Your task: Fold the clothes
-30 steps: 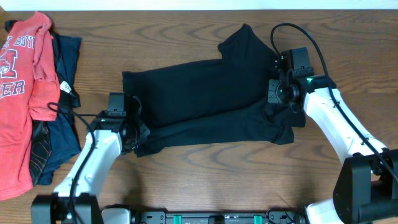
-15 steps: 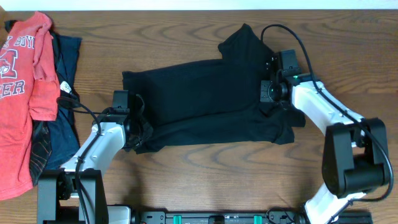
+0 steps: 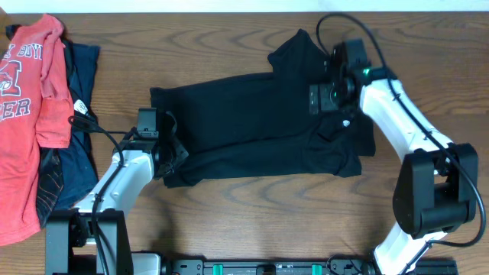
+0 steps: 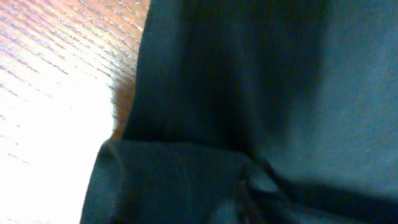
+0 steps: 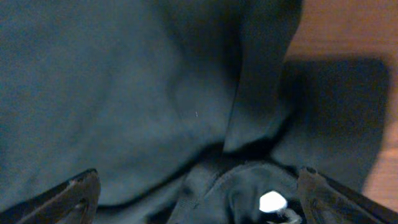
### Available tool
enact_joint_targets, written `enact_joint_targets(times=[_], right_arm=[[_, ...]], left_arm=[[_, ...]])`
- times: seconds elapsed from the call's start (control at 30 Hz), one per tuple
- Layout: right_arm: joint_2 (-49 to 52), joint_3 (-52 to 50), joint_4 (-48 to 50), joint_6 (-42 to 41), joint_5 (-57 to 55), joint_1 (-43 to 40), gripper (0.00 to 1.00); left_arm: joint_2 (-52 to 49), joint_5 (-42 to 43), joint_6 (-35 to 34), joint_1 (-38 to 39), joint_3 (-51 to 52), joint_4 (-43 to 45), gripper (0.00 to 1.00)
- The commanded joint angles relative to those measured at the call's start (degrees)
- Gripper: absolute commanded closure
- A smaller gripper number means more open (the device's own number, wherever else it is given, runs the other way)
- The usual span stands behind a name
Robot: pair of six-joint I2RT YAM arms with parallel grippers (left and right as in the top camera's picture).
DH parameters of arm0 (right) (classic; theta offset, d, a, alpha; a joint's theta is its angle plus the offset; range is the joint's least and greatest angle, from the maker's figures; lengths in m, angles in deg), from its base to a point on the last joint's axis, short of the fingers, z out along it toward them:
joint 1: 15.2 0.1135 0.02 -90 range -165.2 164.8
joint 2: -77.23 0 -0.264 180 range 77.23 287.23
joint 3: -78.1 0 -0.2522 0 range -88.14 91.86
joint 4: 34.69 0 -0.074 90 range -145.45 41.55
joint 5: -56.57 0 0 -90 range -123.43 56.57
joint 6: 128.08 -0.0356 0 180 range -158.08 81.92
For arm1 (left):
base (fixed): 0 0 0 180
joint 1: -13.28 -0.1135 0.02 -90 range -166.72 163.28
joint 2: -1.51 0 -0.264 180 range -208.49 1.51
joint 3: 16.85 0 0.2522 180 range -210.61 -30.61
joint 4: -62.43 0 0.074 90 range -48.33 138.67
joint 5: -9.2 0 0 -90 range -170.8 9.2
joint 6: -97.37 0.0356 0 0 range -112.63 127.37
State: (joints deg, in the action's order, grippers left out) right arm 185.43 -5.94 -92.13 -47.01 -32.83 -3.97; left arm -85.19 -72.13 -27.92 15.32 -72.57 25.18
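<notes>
Only wrist cam shows R fingers (image 5: 74,198) apart over black shirt (image 5: 124,93); L fingers hidden, can't tell.

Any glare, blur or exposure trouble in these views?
Left wrist: glare blows the table out white, black shirt close and soft. Right wrist: dim, shirt blurred, pincer fingers out of focus at the bottom corners. Overhead: sharp except for the motion-blurred right gripper, and evenly lit, but the shirt's folds barely read.

left gripper (image 3: 166,150): lower left of centre, low, fingers hidden | right gripper (image 3: 321,98): upper right, pointing left, fingers (image 5: 71,196) spread wide apart
</notes>
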Motion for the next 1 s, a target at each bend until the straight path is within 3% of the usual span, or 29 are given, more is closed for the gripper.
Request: enact_joint_targets(times=[0.0, 0.17, 0.23, 0.3, 0.53, 0.7, 0.97], right_arm=[[-1.70, 5.20, -2.69, 1.77, -0.81, 0.44, 0.01], [-1.86, 8.35, -4.94, 2.47, -0.81, 0.83, 0.01], [-1.88, 9.42, -5.70, 2.80, -0.81, 1.07, 0.01], [-1.97, 10.36, -6.38, 2.86, -0.83, 1.22, 0.01], [-3.32, 11.63, -7.58, 3.89, -1.95, 1.22, 0.01], [-4.42, 11.63, -8.26, 3.93, -2.12, 1.22, 0.01], [-7.15, 11.63, -9.18, 5.01, -2.14, 1.20, 0.01]], left_arm=[[0.98, -0.37, 0.26, 0.17, -1.90, 0.39, 0.94], [0.98, -0.87, 0.28, 0.15, -1.90, 1.81, 0.92], [0.98, -1.36, 0.22, 0.15, -1.90, 2.25, 0.78], [0.96, -4.13, -1.07, 0.15, -1.90, 2.19, 0.76], [0.96, -8.17, -1.46, -0.15, -1.90, 5.55, 0.76], [0.96, -8.33, -1.49, -1.36, -1.90, 8.04, 0.71], [-0.09, -8.31, -1.90, -4.87, -1.90, 11.21, 0.71]])
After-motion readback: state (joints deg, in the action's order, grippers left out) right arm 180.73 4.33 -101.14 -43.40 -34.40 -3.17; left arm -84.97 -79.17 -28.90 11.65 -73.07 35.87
